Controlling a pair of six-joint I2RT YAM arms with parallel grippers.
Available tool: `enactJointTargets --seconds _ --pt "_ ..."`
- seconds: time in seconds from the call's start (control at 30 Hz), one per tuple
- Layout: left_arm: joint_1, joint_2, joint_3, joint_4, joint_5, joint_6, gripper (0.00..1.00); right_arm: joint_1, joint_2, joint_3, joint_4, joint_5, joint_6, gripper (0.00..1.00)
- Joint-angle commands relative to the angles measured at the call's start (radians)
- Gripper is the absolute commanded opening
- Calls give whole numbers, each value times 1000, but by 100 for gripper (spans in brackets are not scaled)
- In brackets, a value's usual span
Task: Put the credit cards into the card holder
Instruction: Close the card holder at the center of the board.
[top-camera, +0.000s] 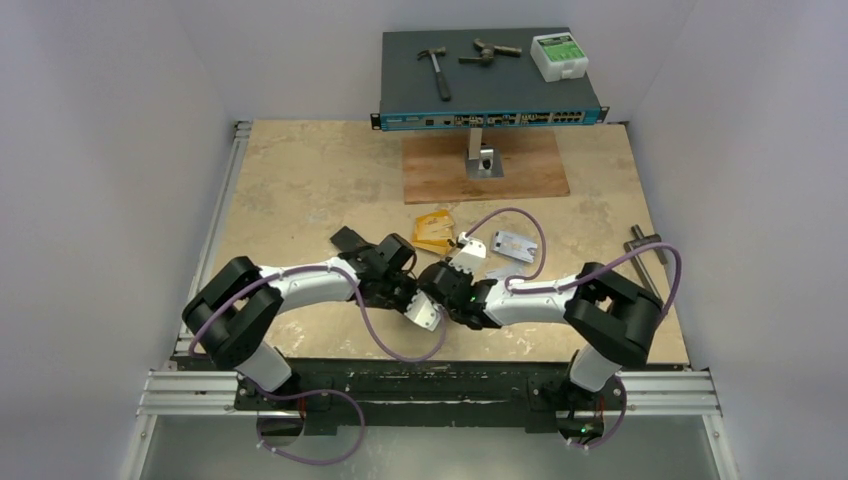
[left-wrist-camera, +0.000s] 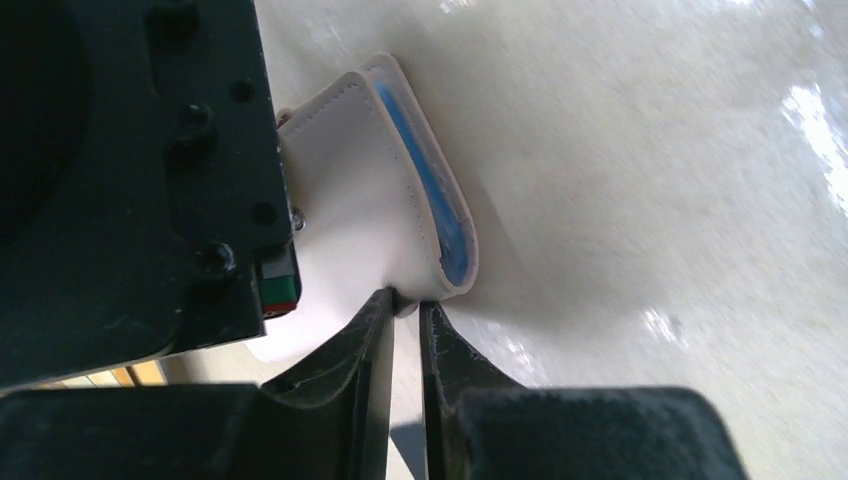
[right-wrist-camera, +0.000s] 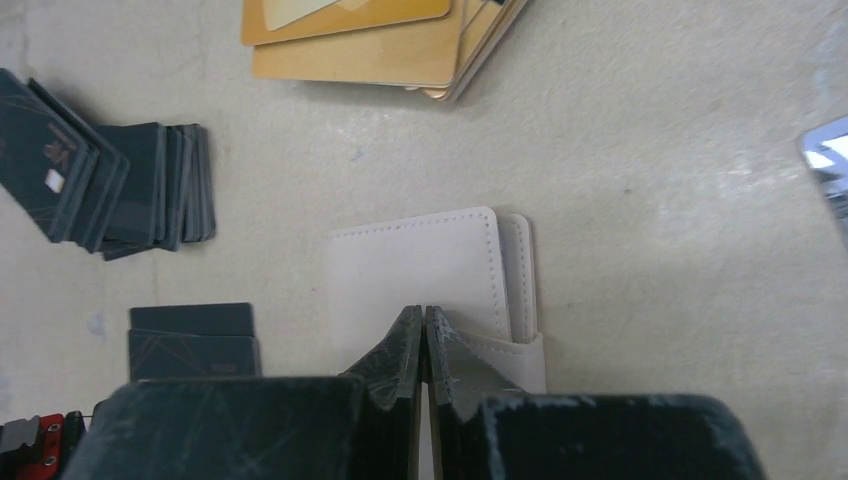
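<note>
Two robot arms meet at the centre of the overhead frame above a mottled tan surface. The left arm reaches in from lower left and the right arm from lower right, both set on the same pale card holder. The holder sits just below the middle of the right wrist view, folded, its stitched flaps stacked; whether it rests on the surface or hangs just above it cannot be told. A fan of orange cards lies along the top edge of that view, a stack of black cards spreads at middle left, and a corner of a silvery card shows at the right edge. No card can be seen inside the holder. The right end effector is closed to a sliver on the holder's near edge at bottom centre. In the left wrist view the left end effector is narrowed onto a lower corner of the holder, where a strip of blue shows between the flaps. The step in hand appears to be opening the fold. It will likely go best if each end effector grips one flap only, one side anchoring and the other peeling away slowly, low over the surface, so the thin material neither slips free nor twists. Laying it pockets-up near the orange cards would shorten the moves to follow.
</note>
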Motion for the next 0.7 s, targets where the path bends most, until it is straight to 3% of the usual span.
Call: enactJointTargets --seconds 0.0,0.17,0.23,0.3,0.37,0.43,0.57,0.67 --pt "89 -105 102 -30 19 -205 12 119 220 -147 -261 -235 102 0" --pt "164 -199 99 -85 75 -283 46 156 233 -188 -228 -245 152 0" --pt "199 -227 96 -97 97 -322 64 177 252 -171 -242 -239 159 0" --pt "251 -253 106 -112 147 -377 74 205 278 -143 -273 -228 162 0" --pt "314 -276 124 -131 214 -444 91 228 310 -119 -300 -224 169 0" --pt "377 -300 129 -129 283 -515 97 248 333 -99 -321 -221 171 0" --pt "530 -338 133 -93 445 -694 100 278 392 -58 -372 -226 185 0" --pt "538 -354 109 -126 471 -634 100 295 412 -40 -395 -228 196 0"
